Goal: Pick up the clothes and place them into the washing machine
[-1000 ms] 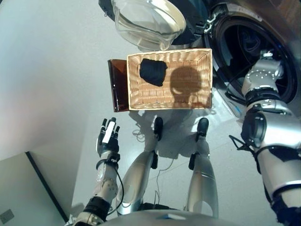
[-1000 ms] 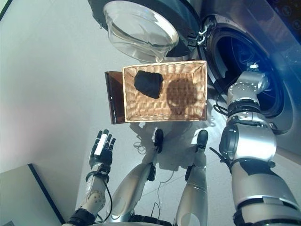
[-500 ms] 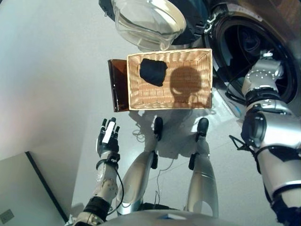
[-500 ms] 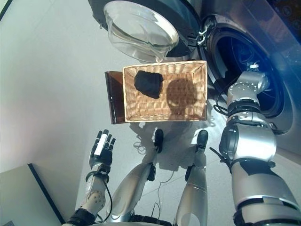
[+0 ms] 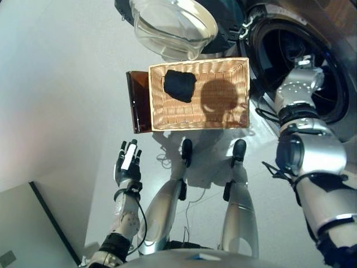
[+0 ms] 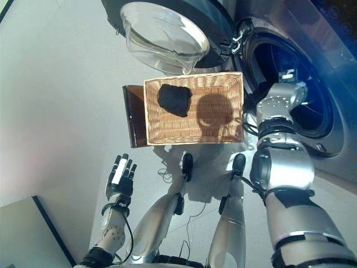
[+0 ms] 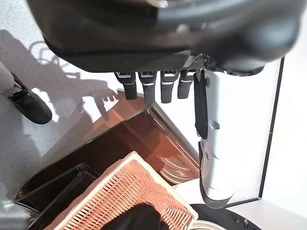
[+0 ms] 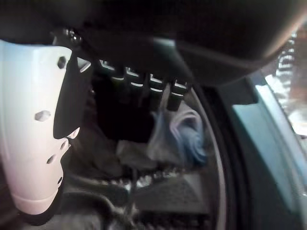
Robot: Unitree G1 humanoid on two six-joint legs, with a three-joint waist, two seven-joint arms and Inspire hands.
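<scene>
A dark garment (image 5: 179, 85) lies bunched in the far left corner of the wicker basket (image 5: 150, 106), and shows in the left wrist view too (image 7: 139, 218). My left hand (image 5: 128, 162) hangs low at the left, well short of the basket, open and empty, fingers (image 7: 148, 86) straight. My right arm reaches into the washing machine's drum (image 5: 329, 61). In the right wrist view my right hand (image 8: 144, 28) is open, white-covered thumb (image 8: 33, 134) spread, holding nothing. A bluish-white cloth (image 8: 180, 136) and darker clothes lie in the drum past its fingers.
The machine's round glass door (image 5: 173, 25) stands swung open just beyond the basket. A brown translucent stand (image 5: 138, 100) juts out from the basket's left side. A white panel with a dark edge (image 5: 33, 223) sits at the lower left.
My right forearm has shifted a little to the left and back out toward the drum's mouth. The left hand, basket and dark garment have not moved.
</scene>
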